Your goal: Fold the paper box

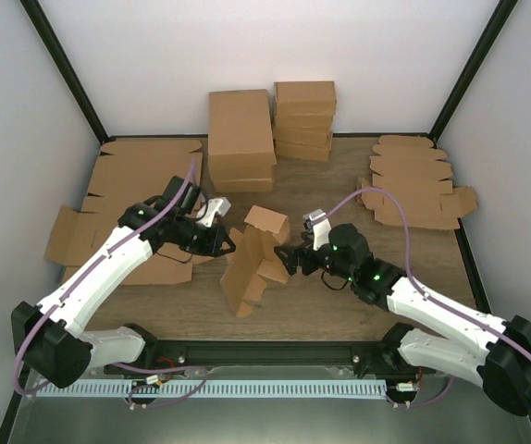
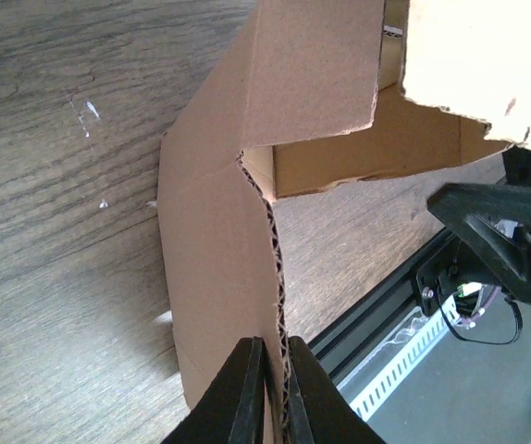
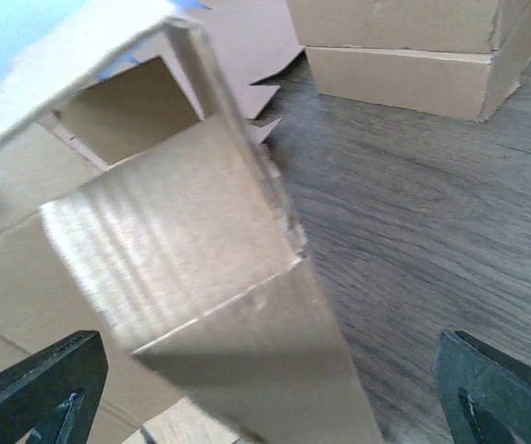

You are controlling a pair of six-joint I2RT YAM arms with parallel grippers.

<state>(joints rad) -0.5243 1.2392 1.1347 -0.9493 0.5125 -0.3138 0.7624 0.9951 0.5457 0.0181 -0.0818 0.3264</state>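
The paper box (image 1: pixel 254 259) (plain brown corrugated card, half-formed) stands tilted at mid-counter, flaps splayed, one panel edge pinched from its left.

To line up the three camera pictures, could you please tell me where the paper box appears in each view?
Top external: the paper box stands at centre, between the two arms.
Left wrist: it fills the middle, its edge pinched in the left gripper.
Right wrist: it fills the centre-left foreground, between the open fingers of the right gripper.
Shared landmark: the wooden table under it, visible in all three.
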